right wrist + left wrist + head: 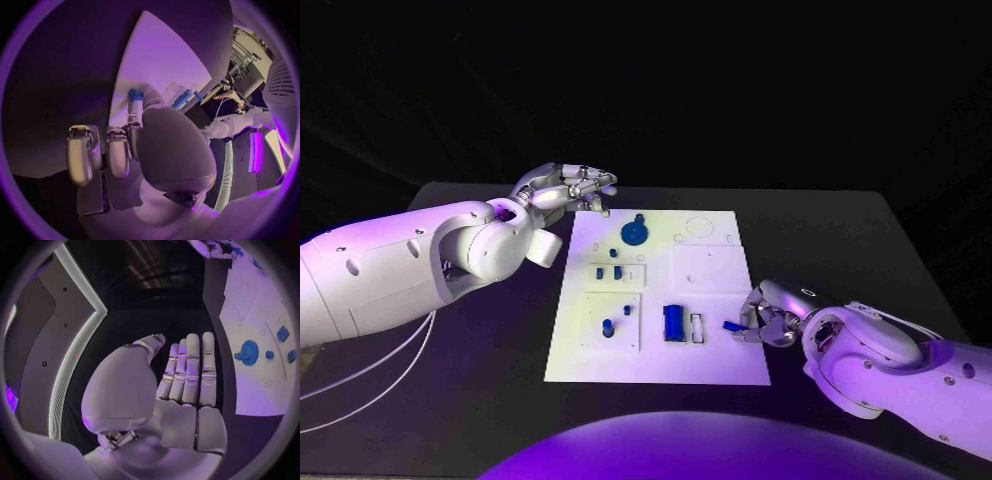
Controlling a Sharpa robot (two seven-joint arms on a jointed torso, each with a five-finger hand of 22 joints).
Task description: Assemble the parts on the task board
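Black table [877,240] carries the white task board [718,370] at its middle, long side running away from the robot. On the board, a blue gear-shaped part [635,233] sits near the far edge, small blue pegs [607,271] lie behind the middle toward the left edge, and a long blue bar [674,322] stands in a slot near the near edge. The left hand [567,187] hovers at the board's far left corner, fingers straight, side by side, holding nothing. The right hand [769,315] hovers over the board's right edge near the near corner, pinching a small blue part [731,326] between thumb and fingertips [135,107].
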